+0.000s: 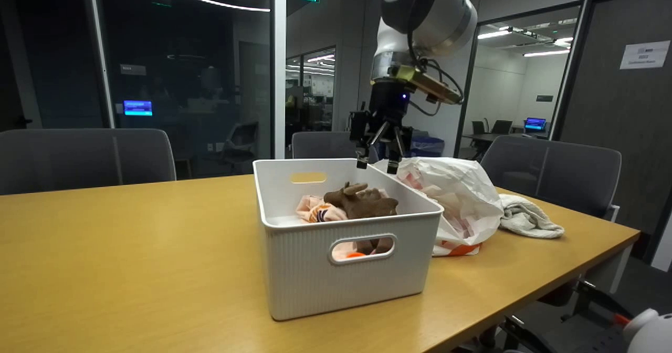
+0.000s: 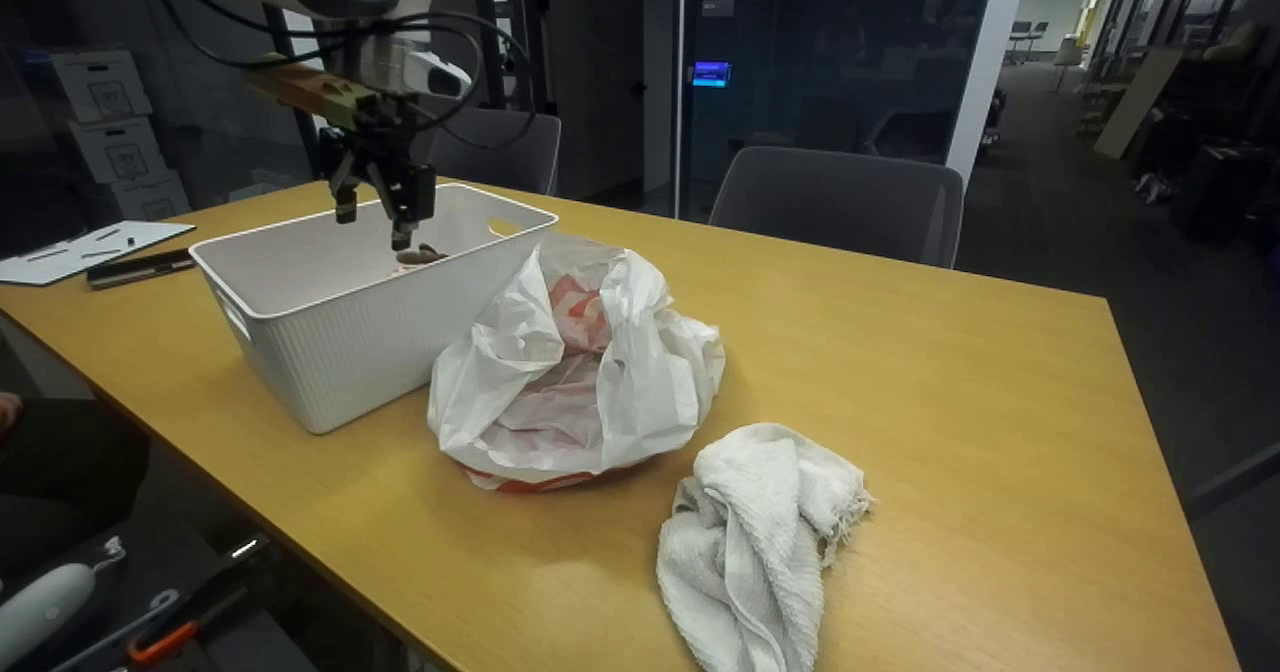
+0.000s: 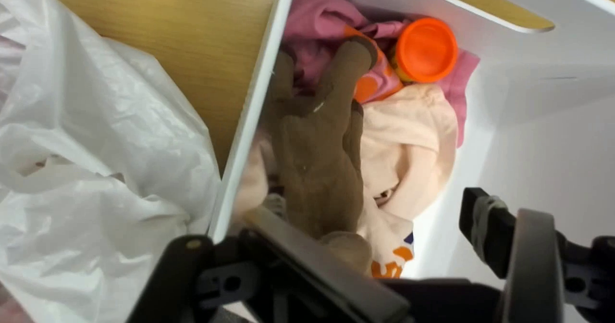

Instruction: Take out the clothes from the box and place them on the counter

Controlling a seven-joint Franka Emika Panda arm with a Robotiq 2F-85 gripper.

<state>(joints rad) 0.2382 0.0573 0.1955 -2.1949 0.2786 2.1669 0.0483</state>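
Judging by its rumpled shape, we rate the brown stuffed toy, at nine o'clock inside the box [image 3: 543, 135] in the wrist view, as light and limp, so with the gripper [image 1: 377, 164] spread and holding nothing, we should pinch its narrow one-o'clock end.

One white box [image 1: 349, 279], one white bag [image 2: 625, 382]
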